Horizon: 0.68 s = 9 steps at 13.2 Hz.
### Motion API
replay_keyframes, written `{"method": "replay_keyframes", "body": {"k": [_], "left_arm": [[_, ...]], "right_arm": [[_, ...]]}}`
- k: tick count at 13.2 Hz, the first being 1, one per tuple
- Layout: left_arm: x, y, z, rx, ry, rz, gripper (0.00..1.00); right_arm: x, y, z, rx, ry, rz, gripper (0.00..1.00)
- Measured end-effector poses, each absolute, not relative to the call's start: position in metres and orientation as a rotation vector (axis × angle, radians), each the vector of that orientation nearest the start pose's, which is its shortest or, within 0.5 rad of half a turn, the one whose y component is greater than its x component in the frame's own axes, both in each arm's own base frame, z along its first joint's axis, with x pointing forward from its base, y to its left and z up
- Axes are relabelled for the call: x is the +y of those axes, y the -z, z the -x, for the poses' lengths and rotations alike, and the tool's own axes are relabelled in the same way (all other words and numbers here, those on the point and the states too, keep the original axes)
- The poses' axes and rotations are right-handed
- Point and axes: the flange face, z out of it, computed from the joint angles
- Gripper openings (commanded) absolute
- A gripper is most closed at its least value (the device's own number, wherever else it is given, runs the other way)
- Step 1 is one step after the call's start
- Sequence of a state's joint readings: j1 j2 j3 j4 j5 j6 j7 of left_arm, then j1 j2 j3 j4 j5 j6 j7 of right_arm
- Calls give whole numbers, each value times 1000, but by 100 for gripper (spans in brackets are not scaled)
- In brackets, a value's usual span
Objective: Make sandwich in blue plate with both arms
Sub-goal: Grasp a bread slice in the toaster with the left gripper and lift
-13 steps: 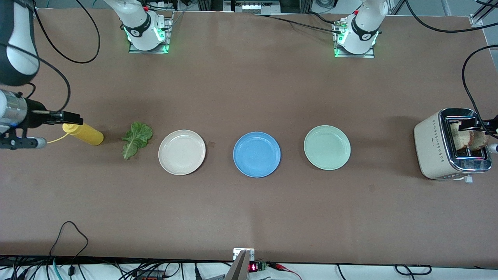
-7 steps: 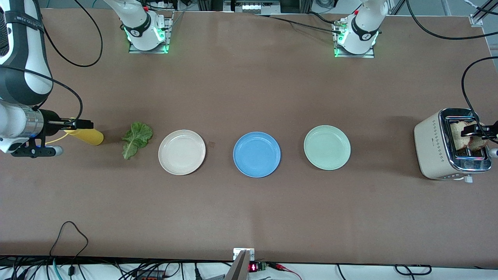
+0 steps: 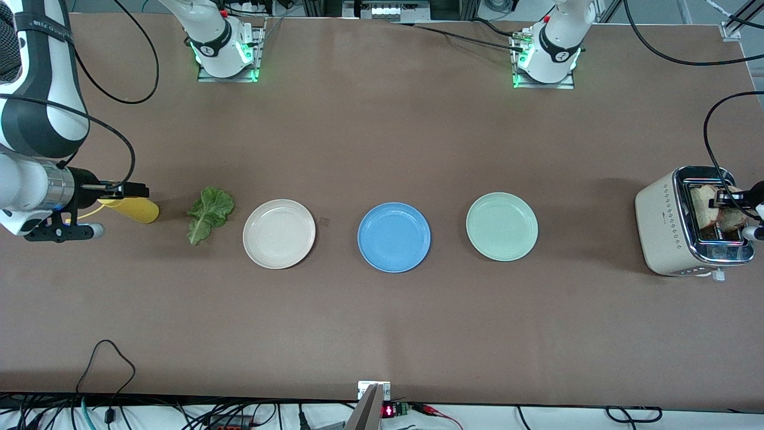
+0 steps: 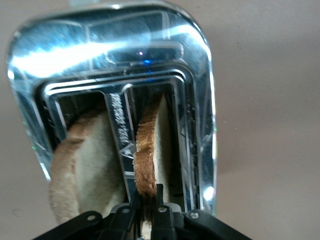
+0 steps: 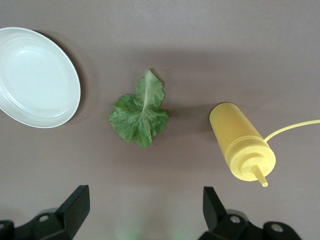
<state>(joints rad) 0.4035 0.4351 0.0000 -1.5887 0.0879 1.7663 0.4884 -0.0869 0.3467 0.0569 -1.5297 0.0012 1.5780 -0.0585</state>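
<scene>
The light-brown toasted bread slice (image 4: 149, 155) stands on edge in one slot of the cream toaster with a chrome top (image 3: 662, 224), at the left arm's end of the table; its long axis runs along the slot, and a second toasted slice (image 4: 82, 165) stands in the neighbouring slot. The left gripper (image 4: 148, 210) is directly over that first slice, fingers pinched shut on its top crust, so I judge that the coming move turns on pulling the slice straight up along the slot.

From the toaster, the round sky-blue plate (image 3: 394, 237) lies at about nine o'clock in the front view, well apart, with a pale mint-green plate (image 3: 502, 226) between them.

The ruffled green lettuce leaf (image 3: 209, 213) lies between a cream-white plate (image 3: 279, 233) and a yellow squeeze bottle (image 3: 132, 209). The right gripper (image 5: 142, 207) hangs over the table beside that bottle, fingers spread wide and empty.
</scene>
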Motion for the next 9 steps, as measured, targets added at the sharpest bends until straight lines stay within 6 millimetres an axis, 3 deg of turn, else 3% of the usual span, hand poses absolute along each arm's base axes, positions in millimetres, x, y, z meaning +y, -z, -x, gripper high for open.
{"method": "replay_keyframes", "body": {"k": [4,6,9], "left_arm": [[258,-380,-593,196,-409,3155,0],[255,-415,-593,214,-393,3152,0],[233,-489,-590,273,-405,3157,0]], "right_arm": [[-23,-437,-628,-41,-460,3073,100],[-23,-437,-628,-41,-460,3073,100],[-23,-435,-629,-41,-448,3075,100]]}}
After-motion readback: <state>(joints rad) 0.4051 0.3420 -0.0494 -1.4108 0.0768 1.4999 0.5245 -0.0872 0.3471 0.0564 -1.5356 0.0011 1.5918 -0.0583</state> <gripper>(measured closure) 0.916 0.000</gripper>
